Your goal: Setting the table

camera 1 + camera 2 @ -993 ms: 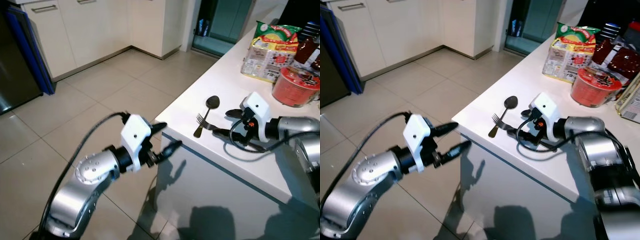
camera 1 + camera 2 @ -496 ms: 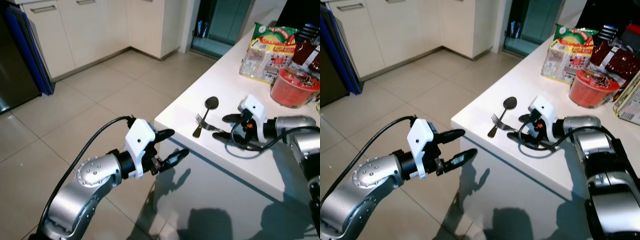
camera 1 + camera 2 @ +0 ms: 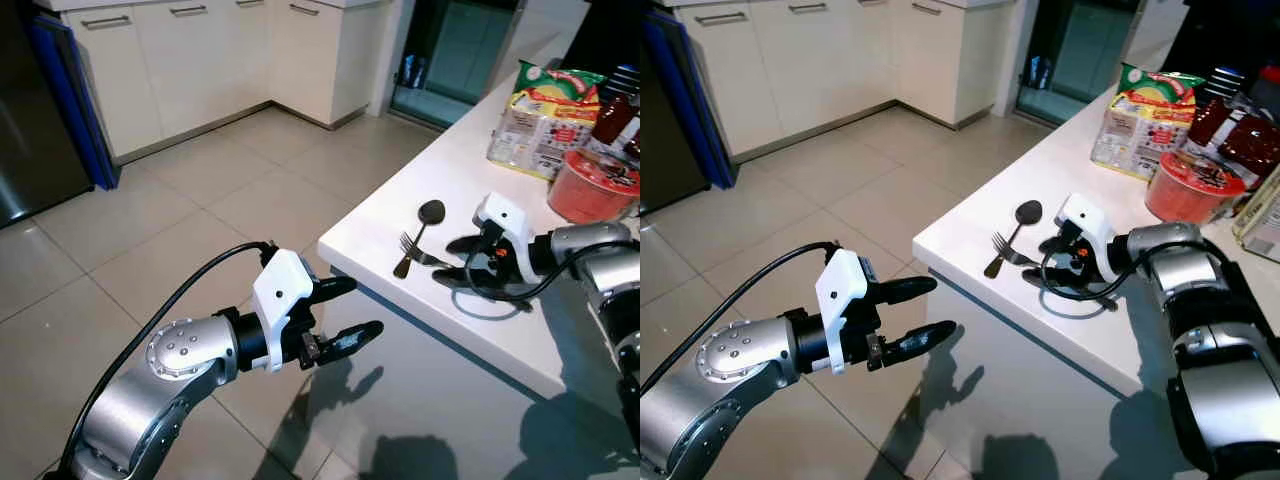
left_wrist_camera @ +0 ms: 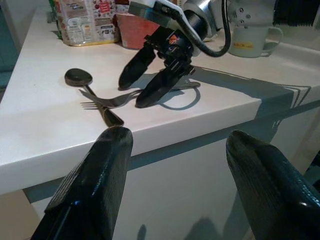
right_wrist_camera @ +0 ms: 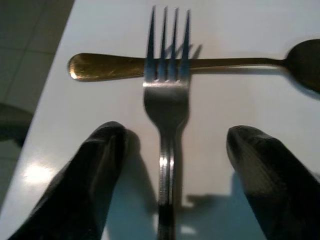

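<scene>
White counter (image 3: 470, 330): R hand (image 3: 452, 262) spread, straddling fork (image 5: 167, 100) handle, tines across spoon (image 3: 419, 233). L hand (image 3: 347, 310) spread, off the corner, over floor tiles (image 3: 170, 220).

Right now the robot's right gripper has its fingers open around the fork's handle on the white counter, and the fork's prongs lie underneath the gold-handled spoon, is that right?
Not quite: the fork has its prongs on top of the spoon, across its gold handle, as the right wrist view shows. The rest holds: the right gripper is open, its fingers either side of the fork's handle on the white counter.
</scene>
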Tool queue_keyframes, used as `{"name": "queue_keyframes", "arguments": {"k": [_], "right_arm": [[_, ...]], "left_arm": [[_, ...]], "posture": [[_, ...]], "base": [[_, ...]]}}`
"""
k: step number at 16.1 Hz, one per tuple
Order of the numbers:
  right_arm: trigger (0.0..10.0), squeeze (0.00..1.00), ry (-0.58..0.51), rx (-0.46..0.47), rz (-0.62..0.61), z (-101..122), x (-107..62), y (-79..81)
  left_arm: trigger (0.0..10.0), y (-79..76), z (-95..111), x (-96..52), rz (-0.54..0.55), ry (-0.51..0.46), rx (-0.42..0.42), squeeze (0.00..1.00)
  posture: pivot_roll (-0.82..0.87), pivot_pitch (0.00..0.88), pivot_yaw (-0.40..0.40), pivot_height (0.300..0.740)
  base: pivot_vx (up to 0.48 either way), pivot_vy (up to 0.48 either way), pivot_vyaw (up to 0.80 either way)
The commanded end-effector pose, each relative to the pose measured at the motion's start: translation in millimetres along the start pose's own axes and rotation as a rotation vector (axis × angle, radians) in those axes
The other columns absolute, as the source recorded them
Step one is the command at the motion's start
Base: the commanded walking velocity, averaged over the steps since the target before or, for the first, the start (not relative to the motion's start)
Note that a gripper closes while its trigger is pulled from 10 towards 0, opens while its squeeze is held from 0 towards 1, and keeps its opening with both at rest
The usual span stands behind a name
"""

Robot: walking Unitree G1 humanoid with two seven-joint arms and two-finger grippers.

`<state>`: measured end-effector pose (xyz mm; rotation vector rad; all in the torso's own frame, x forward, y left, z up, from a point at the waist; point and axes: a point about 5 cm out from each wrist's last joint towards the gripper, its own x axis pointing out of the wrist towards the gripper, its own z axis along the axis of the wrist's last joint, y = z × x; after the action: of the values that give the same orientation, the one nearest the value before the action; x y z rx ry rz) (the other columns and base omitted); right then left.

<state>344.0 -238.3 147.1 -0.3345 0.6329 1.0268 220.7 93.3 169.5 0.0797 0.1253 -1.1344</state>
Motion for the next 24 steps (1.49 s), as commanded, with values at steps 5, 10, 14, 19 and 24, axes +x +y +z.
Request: {"name": "queue_keyframes", "arguments": {"k": [5, 10, 14, 19, 24], "right_arm": [[0.0, 0.00, 0.127, 0.175, 0.168, -30, -3.5, 9.7], [0.0, 0.00, 0.145, 0.202, 0.202, -34, -9.2, 11.1], [0.0, 0.00, 0.127, 0.204, 0.208, -33, -8.1, 11.9], [0.0, 0.00, 0.087, 0.204, 0.189, -34, -11.0, 11.0], [0.0, 0.00, 0.018, 0.226, 0.190, -33, -9.5, 12.5]], "left_arm": [[10.0, -0.4, 2, 3.3, -0.034, 0.009, -0.001, 0.00], [10.0, 0.7, 3, 3.6, -0.047, 0.010, 0.002, 0.00], [10.0, -1.0, 4, 5.5, -0.053, 0.007, 0.000, 0.00], [10.0, 0.3, 4, 9.1, -0.054, -0.002, 0.007, 0.00], [10.0, 2.4, 6, 12.0, -0.052, -0.015, 0.008, 0.00]], "posture": [[-0.02, 0.000, -0.056, 0.740], [-0.03, 0.000, -0.053, 0.740], [-0.03, 0.000, -0.053, 0.740], [-0.04, 0.000, -0.052, 0.740], [-0.05, 0.000, -0.050, 0.740]], "base": [[0.000, 0.000, 0.00], [0.000, 0.000, 0.00], [0.000, 0.000, 0.00], [0.000, 0.000, 0.00], [0.000, 0.000, 0.00]]}}
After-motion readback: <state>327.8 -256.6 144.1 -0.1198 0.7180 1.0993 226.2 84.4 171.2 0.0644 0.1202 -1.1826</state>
